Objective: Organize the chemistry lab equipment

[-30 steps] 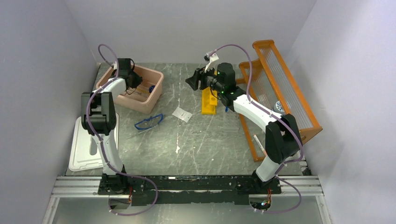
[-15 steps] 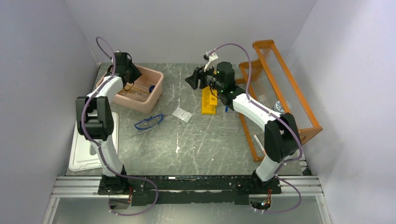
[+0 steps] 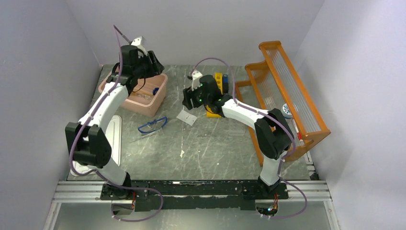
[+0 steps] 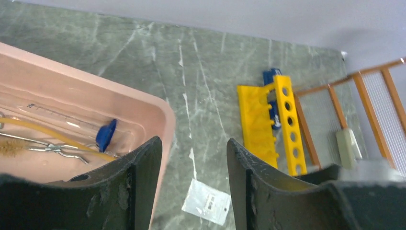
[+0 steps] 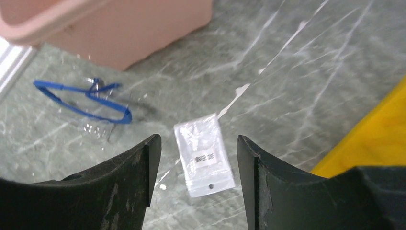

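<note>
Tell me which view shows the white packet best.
Right wrist: the packet lies close and whole, its printed label visible. The top view shows only a small white patch; the left wrist shows it small, near the picture's bottom edge.

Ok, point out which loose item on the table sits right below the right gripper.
The white packet, directly below the open right gripper in its wrist view. The blue-framed goggles lie aside, nearer the pink tub.

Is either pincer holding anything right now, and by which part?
Nothing is held. The left pincer stands open and empty; the right pincer hangs open above the flat white packet, apart from it.
</note>
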Tool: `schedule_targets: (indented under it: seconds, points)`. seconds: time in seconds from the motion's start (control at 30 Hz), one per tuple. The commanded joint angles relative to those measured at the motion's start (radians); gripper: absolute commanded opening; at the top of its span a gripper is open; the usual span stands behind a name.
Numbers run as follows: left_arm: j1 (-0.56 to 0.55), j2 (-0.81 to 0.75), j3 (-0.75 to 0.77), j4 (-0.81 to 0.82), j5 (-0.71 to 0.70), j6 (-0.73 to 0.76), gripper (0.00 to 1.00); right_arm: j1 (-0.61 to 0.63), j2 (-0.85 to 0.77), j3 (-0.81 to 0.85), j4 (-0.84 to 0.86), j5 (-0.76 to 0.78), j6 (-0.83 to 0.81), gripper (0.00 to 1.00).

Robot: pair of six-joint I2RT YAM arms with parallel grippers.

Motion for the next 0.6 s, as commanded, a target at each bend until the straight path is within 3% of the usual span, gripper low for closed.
schedule_targets:
  seconds: [0.0,0.3,0.4,0.57]
  points:
    - [-0.019,-0.115,-0.071,-0.041,-0.005,0.086,0.57,0.066,0.053,0.031,-0.058,-0.009,-0.039,0.63]
    - [-0.020,-0.316,-0.150,-0.184,-0.254,0.078,0.56,0.182,0.186,0.065,0.089,-0.187,-0.021,0.60]
    - [-0.020,-0.369,-0.167,-0.236,-0.328,0.064,0.57,0.221,0.200,0.053,0.130,-0.185,0.010,0.59]
    - [-0.020,-0.440,-0.220,-0.264,-0.325,0.055,0.57,0.268,0.239,0.066,0.129,-0.099,0.136,0.58]
